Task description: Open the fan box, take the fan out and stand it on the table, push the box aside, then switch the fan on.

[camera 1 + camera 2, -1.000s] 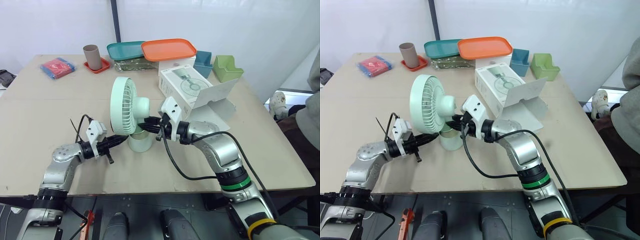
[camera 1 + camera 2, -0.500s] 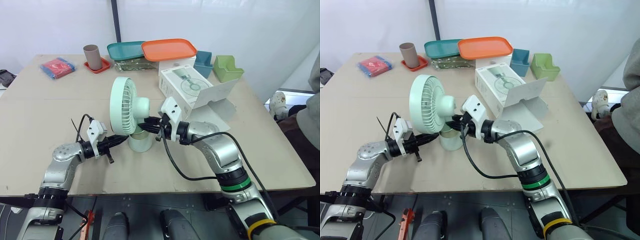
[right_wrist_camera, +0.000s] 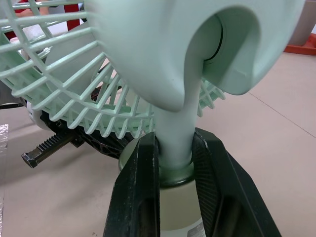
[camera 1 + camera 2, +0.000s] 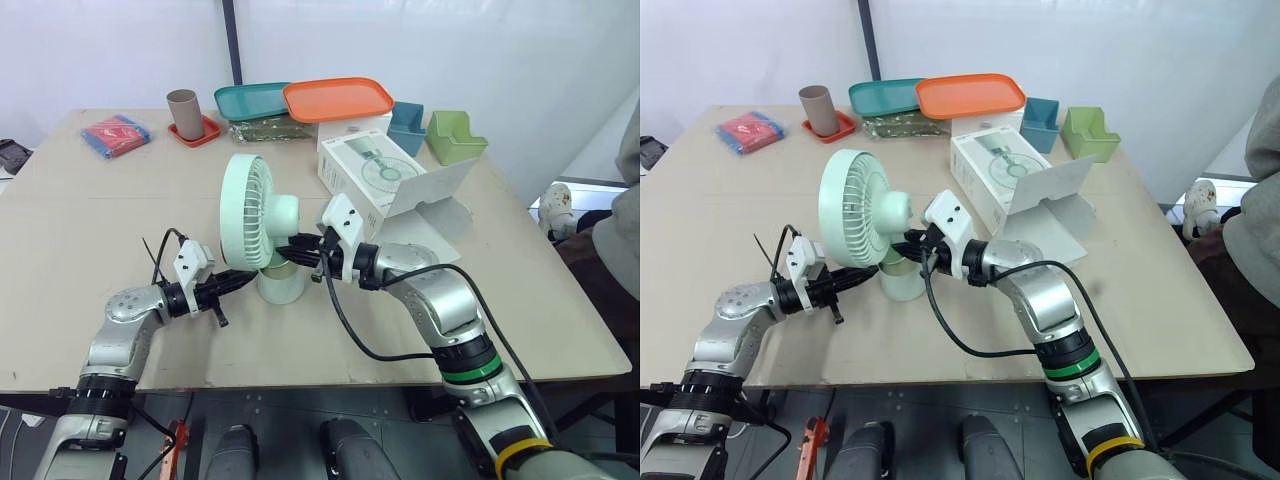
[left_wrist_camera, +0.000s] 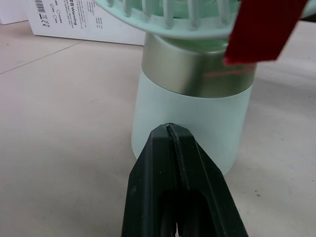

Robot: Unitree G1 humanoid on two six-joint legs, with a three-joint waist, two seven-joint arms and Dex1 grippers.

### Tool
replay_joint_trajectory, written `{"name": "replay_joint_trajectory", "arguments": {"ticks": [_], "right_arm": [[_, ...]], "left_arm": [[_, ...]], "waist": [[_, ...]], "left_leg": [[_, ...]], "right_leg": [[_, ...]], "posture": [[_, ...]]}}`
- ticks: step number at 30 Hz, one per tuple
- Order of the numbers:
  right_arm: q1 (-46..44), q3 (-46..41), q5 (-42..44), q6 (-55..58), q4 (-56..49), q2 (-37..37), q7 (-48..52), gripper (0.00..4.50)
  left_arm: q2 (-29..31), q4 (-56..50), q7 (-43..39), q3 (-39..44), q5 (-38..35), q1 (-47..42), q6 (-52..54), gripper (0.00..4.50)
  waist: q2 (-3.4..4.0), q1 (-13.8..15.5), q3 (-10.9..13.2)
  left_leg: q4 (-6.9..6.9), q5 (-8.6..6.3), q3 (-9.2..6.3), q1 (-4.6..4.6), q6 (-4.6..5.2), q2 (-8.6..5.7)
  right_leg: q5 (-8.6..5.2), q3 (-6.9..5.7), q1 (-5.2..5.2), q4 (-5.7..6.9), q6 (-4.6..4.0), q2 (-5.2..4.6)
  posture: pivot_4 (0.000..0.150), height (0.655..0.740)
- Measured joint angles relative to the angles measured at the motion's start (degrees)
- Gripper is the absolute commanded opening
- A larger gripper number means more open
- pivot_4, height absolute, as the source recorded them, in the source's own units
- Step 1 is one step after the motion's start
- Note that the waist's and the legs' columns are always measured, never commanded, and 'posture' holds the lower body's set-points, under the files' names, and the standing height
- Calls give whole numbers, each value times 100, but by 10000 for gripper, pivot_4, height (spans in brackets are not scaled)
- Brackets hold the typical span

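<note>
A: Gripped how, and why?
B: Pinching the stem of the fan (image 3: 174, 123) between both fingers of the right end effector (image 3: 174, 148), at mid-frame in the head views. Probably steadying it upright, to guard against tipping under a push.

A: And from the other side?
B: Pressed together into a single point at the left end effector (image 5: 169, 129), tip seemingly touching the pale base (image 5: 190, 118), lower left of centre in the head views. Looks like feeling for the switch, judging by the task.

A: Standing where?
B: On the table (image 4: 120, 200), centre of frame, with the grille facing left. Just right of it sits the box (image 4: 375, 170), flap hanging open, close under the orange tray (image 4: 338, 98) in the upper middle. Seems out of the way enough for the last step.

A: Anything hard to make out?
B: Plenty. Cannot find the switch itself anywhere on the base. Cannot tell whether spinning yet. Cannot identify a blurred red shape at the upper right of the left wrist view. Cut off at the right edge, a person's grey sleeve (image 4: 628, 200).
</note>
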Motion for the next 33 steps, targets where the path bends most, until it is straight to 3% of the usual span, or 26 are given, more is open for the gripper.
{"name": "replay_joint_trajectory", "arguments": {"ticks": [33], "right_arm": [[-143, -95, 142, -122, 344, -111, 250, 3939]], "left_arm": [[236, -440, 86, 272, -127, 365, 29, 681]], "waist": [[0, -1, 0]], "left_leg": [[0, 0, 1, 1, 0, 0]], "right_leg": [[0, 0, 0, 0, 0, -1]], "posture": [[1500, 7400]]}}
